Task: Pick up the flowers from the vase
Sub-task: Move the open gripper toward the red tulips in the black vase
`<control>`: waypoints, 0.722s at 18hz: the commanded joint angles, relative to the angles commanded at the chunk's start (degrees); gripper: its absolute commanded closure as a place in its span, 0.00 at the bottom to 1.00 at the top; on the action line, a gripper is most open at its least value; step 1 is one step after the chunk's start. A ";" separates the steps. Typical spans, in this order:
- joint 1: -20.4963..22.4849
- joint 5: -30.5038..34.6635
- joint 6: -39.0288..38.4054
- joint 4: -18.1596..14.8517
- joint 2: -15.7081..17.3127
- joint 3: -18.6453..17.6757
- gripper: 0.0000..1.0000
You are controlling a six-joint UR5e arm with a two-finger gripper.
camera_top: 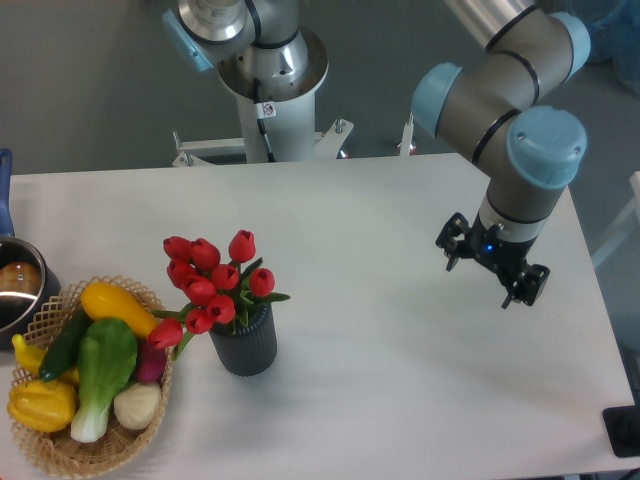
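The flowers (210,280), a bunch of red tulip buds with green stems and leaves, stand in the vase (245,343), a small dark ribbed cylinder on the white table, left of centre. My gripper (490,272) hangs over the right part of the table, far to the right of the flowers and apart from them. Its fingers point down and away, and I cannot tell from this view how wide they stand. Nothing shows between them.
A woven wicker basket (60,450) with several colourful toy vegetables sits at the front left, close beside the vase. A metal pot (18,290) with a blue handle is at the left edge. The arm's base (270,70) stands behind the table.
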 joint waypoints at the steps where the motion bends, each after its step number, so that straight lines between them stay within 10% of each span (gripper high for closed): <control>1: -0.09 0.17 -0.09 0.00 0.00 0.00 0.00; 8: -1.67 -0.51 -0.61 1.13 2.45 -6.22 0.00; 13: -1.15 -8.08 -3.16 10.11 7.12 -17.49 0.00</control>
